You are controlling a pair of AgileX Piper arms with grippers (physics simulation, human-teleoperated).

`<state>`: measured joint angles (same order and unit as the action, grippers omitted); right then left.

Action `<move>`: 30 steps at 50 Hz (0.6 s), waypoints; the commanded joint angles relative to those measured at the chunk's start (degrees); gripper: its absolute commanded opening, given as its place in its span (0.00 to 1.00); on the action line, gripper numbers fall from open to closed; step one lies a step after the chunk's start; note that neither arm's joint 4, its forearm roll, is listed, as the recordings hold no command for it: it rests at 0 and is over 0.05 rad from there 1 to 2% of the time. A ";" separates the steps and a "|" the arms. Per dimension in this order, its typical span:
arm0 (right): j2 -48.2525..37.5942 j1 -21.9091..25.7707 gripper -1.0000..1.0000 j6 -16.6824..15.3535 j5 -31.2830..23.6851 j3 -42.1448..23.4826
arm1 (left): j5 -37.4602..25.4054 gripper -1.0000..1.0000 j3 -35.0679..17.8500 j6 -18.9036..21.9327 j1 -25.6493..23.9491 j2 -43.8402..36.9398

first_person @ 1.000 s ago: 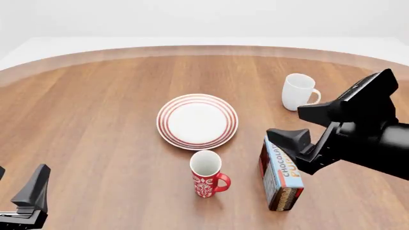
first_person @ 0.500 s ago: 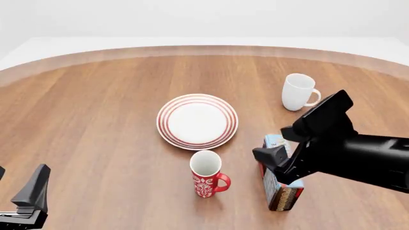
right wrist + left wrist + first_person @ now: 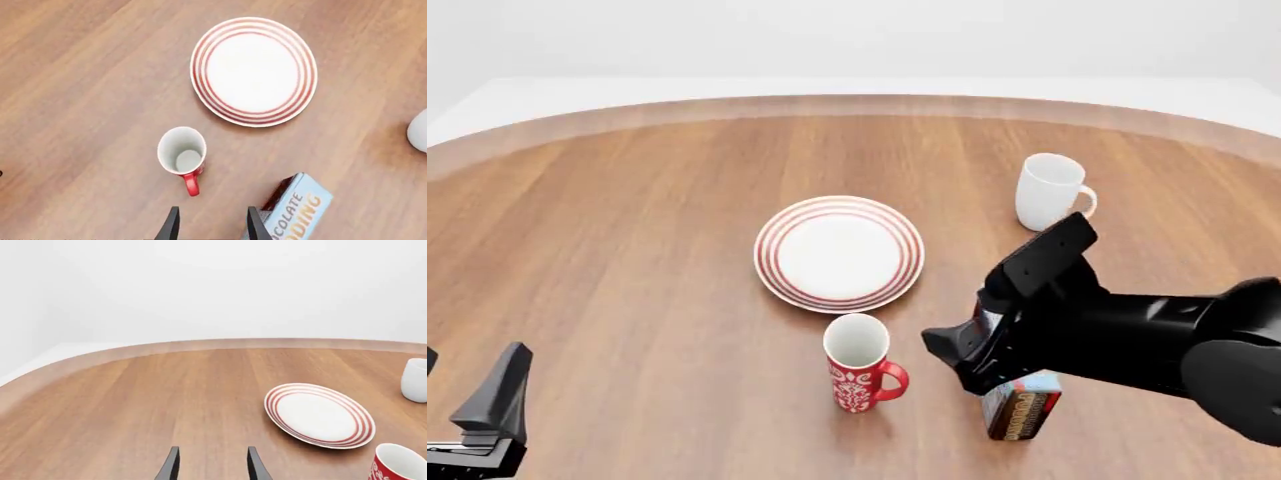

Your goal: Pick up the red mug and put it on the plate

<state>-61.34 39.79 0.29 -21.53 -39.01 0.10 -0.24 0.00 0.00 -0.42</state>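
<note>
The red mug (image 3: pixel 857 365) stands upright on the table, just in front of the plate (image 3: pixel 838 253), with its handle toward the right. My right gripper (image 3: pixel 945 348) is open and empty, hovering above the table just right of the mug. In the right wrist view its fingertips (image 3: pixel 210 230) sit a little beyond the mug's handle, with the red mug (image 3: pixel 182 155) and the plate (image 3: pixel 253 71) seen from above. My left gripper (image 3: pixel 497 398) is open and empty at the front left, far from both. The left wrist view shows its fingertips (image 3: pixel 211 470), the plate (image 3: pixel 319 415) and the mug's rim (image 3: pixel 399 467).
A plain white mug (image 3: pixel 1048 190) stands at the back right. A blue chocolate box (image 3: pixel 1021 405) stands upright right of the red mug, partly under my right arm; it also shows in the right wrist view (image 3: pixel 297 207).
My right arm has moved left and down, from above the box toward the red mug. The left arm, the mug and the plate have not moved.
</note>
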 commanded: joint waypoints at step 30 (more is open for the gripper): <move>-9.66 2.54 1.00 2.27 7.99 1.30 | 0.00 1.00 0.00 0.00 0.00 0.00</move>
<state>-68.69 41.85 2.38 -15.46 -37.44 0.10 -0.24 0.00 0.00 -0.42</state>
